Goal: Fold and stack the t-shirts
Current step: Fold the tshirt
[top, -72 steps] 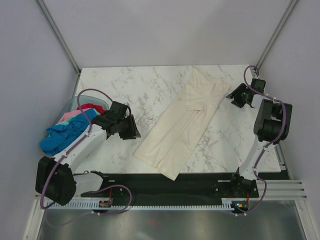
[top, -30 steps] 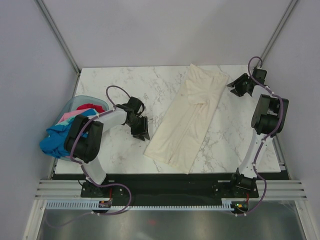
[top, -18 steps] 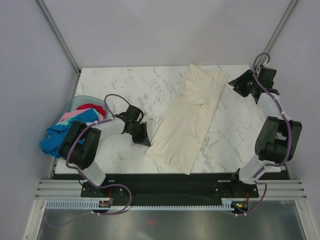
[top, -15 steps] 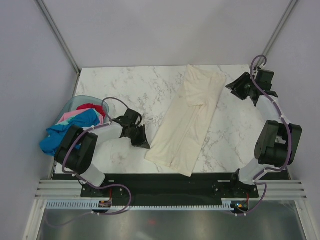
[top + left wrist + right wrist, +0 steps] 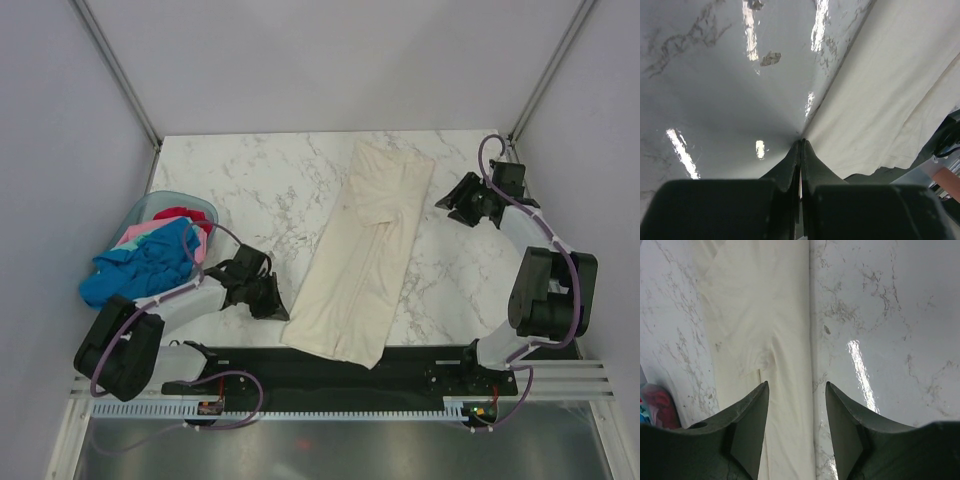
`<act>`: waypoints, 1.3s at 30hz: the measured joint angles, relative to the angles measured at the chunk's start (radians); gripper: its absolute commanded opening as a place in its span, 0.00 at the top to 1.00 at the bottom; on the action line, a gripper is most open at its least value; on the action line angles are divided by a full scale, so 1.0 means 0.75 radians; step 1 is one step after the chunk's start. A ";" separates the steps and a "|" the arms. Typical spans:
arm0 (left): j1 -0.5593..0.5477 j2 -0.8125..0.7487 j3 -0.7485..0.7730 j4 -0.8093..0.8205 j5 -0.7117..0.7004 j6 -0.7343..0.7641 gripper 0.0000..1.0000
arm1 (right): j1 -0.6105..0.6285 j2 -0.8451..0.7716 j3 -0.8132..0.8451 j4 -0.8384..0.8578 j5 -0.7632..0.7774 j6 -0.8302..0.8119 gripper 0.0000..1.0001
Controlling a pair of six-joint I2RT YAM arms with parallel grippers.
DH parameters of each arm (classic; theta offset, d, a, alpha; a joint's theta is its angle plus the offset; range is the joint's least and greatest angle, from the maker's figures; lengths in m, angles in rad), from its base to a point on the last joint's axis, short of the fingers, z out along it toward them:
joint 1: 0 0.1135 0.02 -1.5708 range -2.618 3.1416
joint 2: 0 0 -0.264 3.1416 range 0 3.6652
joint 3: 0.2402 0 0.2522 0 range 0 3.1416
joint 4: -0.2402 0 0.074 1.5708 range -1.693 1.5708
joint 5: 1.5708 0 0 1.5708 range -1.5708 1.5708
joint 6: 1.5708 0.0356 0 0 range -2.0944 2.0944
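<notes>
The cream-white t-shirt [image 5: 360, 250] lies folded into a long strip slanting from the back of the marble table [image 5: 250, 180] to its near edge, where its end overhangs. My left gripper [image 5: 279, 308] is low at the strip's near left edge and shut on that edge [image 5: 801, 141]; the cloth [image 5: 880, 100] spreads to the right of the tips. My right gripper [image 5: 446, 207] hovers open beside the strip's far right edge. In the right wrist view its fingers straddle that edge [image 5: 796, 383] of the shirt [image 5: 755, 315] without touching it. Blue [image 5: 135, 270], pink [image 5: 140, 236] and red [image 5: 176, 213] t-shirts are heaped at the left.
A pale blue plastic basket [image 5: 150, 204] holds the heap at the table's left edge, with the blue shirt spilling over its rim. A black rail [image 5: 420, 358] runs along the near edge under the shirt's end. Grey walls close in the back and sides.
My left gripper has shut and pulled toward the near edge, dragging the cream shirt nearer and turning it more upright. My right gripper has risen beside the shirt's right edge.
</notes>
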 measured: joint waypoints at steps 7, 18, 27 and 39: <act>-0.027 -0.131 -0.074 -0.034 -0.027 -0.097 0.98 | 0.043 0.090 0.076 0.022 0.028 -0.012 0.42; -0.034 -0.172 -0.075 -0.093 -0.074 -0.137 0.89 | 0.052 0.679 0.557 0.134 0.048 -0.023 0.45; -0.035 -0.179 0.062 -0.207 -0.160 -0.131 0.71 | 0.075 0.820 0.633 0.257 0.040 0.051 0.49; -0.035 -0.025 0.337 -0.267 -0.330 -0.017 0.63 | 0.116 0.961 0.763 0.345 0.040 0.110 0.91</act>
